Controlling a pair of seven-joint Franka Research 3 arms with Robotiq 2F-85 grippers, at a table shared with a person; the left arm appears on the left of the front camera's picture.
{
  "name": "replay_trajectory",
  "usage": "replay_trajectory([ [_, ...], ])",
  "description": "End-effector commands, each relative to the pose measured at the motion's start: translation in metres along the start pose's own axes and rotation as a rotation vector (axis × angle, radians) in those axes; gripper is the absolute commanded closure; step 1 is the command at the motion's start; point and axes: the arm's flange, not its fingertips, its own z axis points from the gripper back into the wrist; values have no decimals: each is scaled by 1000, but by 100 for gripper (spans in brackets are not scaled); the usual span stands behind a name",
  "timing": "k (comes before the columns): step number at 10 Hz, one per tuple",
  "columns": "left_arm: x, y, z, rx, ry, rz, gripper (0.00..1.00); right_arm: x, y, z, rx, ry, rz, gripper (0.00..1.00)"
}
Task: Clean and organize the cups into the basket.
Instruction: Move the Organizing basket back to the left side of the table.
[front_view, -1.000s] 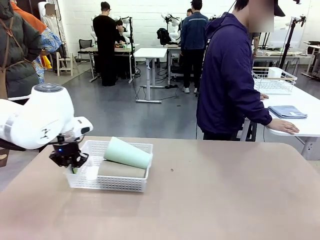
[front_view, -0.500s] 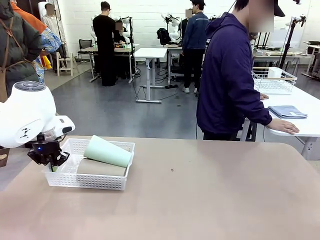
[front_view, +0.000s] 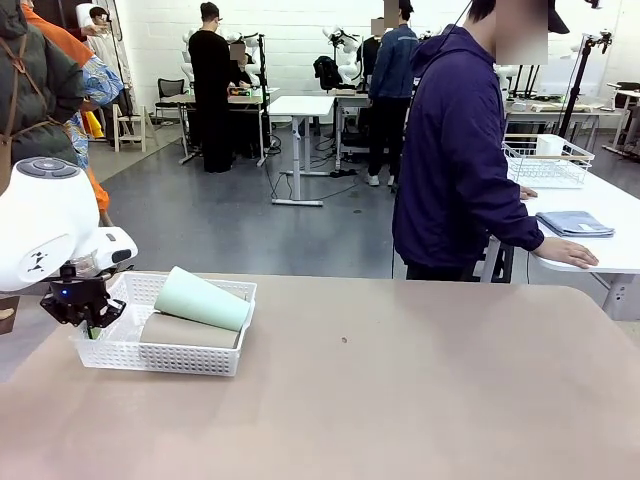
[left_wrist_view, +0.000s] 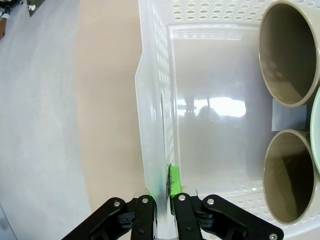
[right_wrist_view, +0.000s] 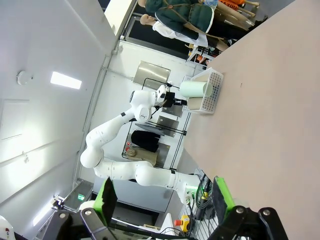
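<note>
The white lattice basket (front_view: 190, 357) sits on the tan table at the far left. A mint green cup (front_view: 200, 299) lies on its side on top of a beige cup (front_view: 187, 332) inside it. My left gripper (front_view: 88, 321) is shut on the basket's left end wall. In the left wrist view the left gripper (left_wrist_view: 165, 200) pinches the basket wall (left_wrist_view: 150, 125) between its green pads, and two beige cups (left_wrist_view: 286, 52) (left_wrist_view: 288, 180) show their open mouths at the right. My right gripper (right_wrist_view: 162, 197) stands open, far from the basket (right_wrist_view: 210, 93), with nothing between its fingers.
A person in a dark blue jacket (front_view: 455, 150) stands at the far side, one hand resting on a white side table (front_view: 600, 240) that holds a wire basket (front_view: 548, 163) and a folded blue cloth (front_view: 575, 223). The tan table (front_view: 400, 400) stretches right of the basket.
My left gripper has dragged the basket with the cups leftward across the table, still shut on its end wall. The person has not moved.
</note>
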Motion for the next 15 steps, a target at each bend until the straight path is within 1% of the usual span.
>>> replay_trajectory([
  [1,5,5,-5,65,-33,-1,59,-1,-3,-2,13,-12,14,0],
  [2,5,5,-6,60,-44,-5,35,-1,-3,-2,13,-12,14,0],
  [3,5,5,-5,65,-49,-10,0,-1,-3,-2,13,-12,14,0],
  [5,3,4,-3,69,-61,-9,0,-1,-3,-2,13,-12,14,0],
  [6,2,3,-2,72,-64,-4,13,-1,-3,-2,13,-12,14,0],
  [7,1,2,0,71,-69,0,4,-1,-3,-2,13,-12,14,0],
  [8,1,2,2,71,-71,2,0,-1,-3,-2,13,-12,14,0],
  [11,0,0,5,68,-66,13,0,-1,-3,-2,13,-12,14,0],
  [12,-4,-3,9,57,-47,41,0,-1,-3,-2,13,-12,14,0],
  [13,-14,-5,22,80,-20,97,0,-1,-3,-2,13,-12,14,0],
  [14,-36,2,45,38,-43,145,0,-1,-3,-2,13,-12,14,0],
  [15,-66,8,73,-21,-53,190,0,-1,-3,-2,13,-12,14,0],
])
